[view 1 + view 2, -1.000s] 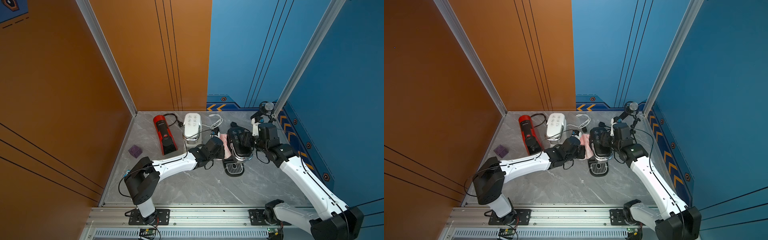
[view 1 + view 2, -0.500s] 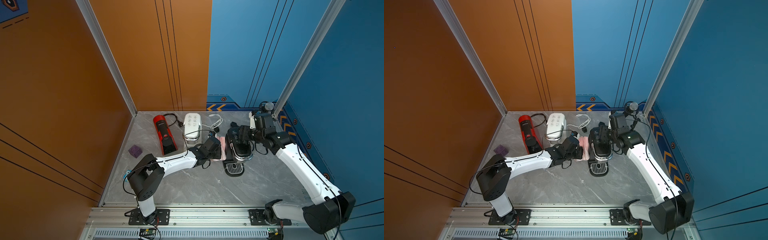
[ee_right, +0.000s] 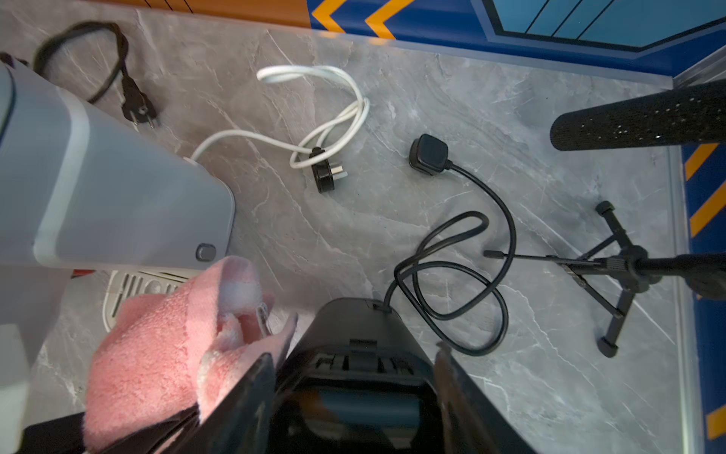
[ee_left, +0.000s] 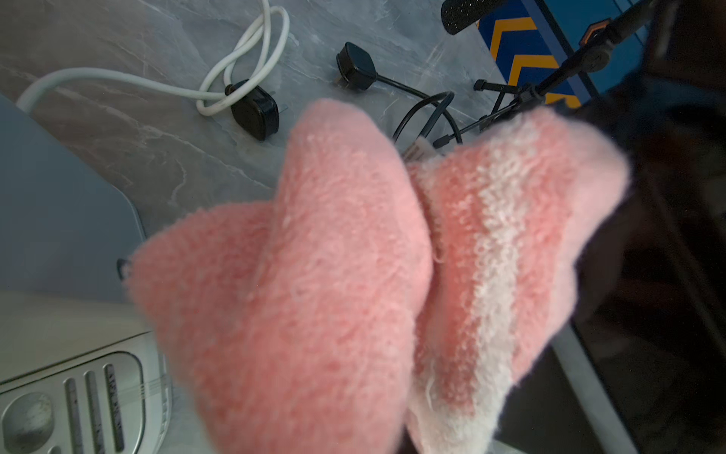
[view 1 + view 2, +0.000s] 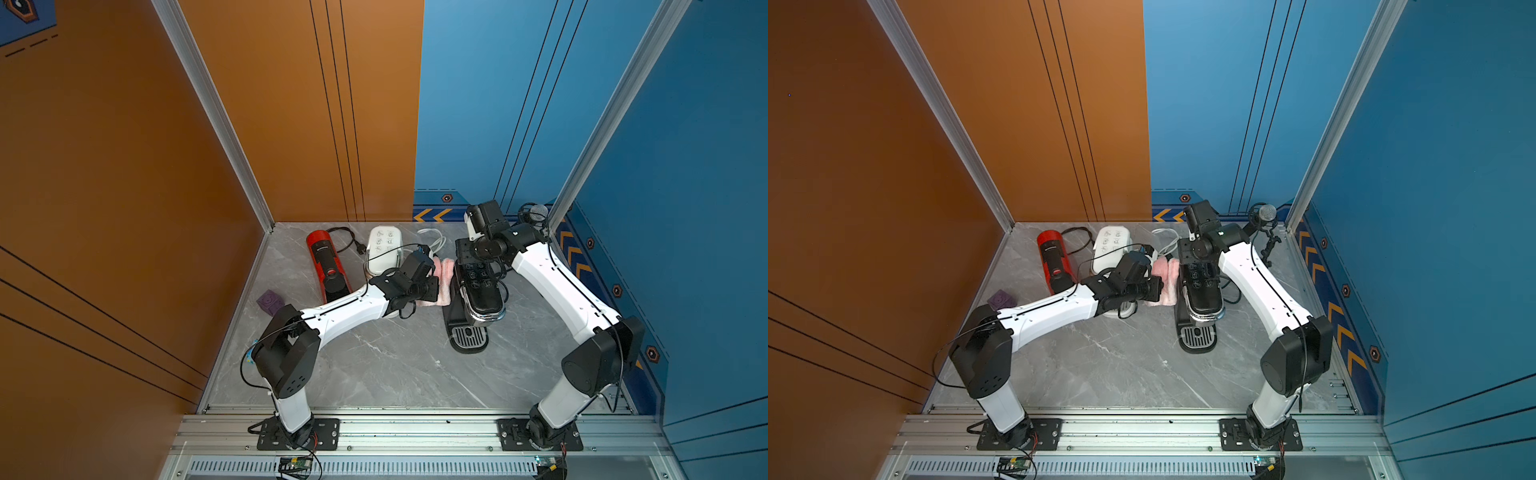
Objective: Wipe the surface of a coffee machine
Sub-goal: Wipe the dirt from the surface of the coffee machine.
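Against the side of the black machine (image 5: 482,291) toward the back of the worktop (image 5: 395,374), the left end effector (image 5: 432,289) nips the cloth (image 5: 444,272), the right end effector (image 3: 355,353) straddling its rear, clamped or not I cannot tell; unbraced, hard wiping could tip it.

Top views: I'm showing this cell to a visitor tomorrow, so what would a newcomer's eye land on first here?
The fluffy pink cloth, pinched in the left gripper and held against the side of the black coffee machine mid-table, stands out most. The right gripper straddles that machine's rear end. A bright red machine sits nearer the orange wall.
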Available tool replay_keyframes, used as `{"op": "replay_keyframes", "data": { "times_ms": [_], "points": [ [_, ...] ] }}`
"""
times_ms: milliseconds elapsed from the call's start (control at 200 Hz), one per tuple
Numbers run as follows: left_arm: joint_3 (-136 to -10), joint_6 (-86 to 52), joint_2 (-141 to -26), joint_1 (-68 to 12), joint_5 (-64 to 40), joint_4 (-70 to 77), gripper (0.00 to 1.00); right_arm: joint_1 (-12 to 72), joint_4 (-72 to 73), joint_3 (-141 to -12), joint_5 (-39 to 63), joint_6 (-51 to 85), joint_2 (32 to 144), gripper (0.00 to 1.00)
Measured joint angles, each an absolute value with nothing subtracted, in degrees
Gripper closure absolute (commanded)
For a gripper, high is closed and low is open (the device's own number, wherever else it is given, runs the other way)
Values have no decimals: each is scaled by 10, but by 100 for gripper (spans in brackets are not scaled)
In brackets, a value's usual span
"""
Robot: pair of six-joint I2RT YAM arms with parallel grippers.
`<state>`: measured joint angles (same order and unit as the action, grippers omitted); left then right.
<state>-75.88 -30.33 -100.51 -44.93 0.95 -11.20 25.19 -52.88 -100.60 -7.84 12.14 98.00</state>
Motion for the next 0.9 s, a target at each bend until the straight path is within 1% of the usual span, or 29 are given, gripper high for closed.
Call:
{"op": "replay_keyframes", "data": {
  "times_ms": [120,270,475,671,901],
  "points": [
    [-758,-297,-996,-449,10,-131,100,272,-557,-1035,-112,104,1002,36],
    [-746,-293,-947,-449,10,-150,100,290,-573,-1047,-149,89,1014,35],
    [-738,-284,-872,-449,20,-166,100,298,-574,-1049,-163,80,1020,40],
    [-727,-278,-839,-449,37,-179,100,303,-550,-1019,-168,69,1003,40],
    [-724,-272,-838,-449,40,-192,100,311,-547,-959,-167,59,947,32]
  ]
}}
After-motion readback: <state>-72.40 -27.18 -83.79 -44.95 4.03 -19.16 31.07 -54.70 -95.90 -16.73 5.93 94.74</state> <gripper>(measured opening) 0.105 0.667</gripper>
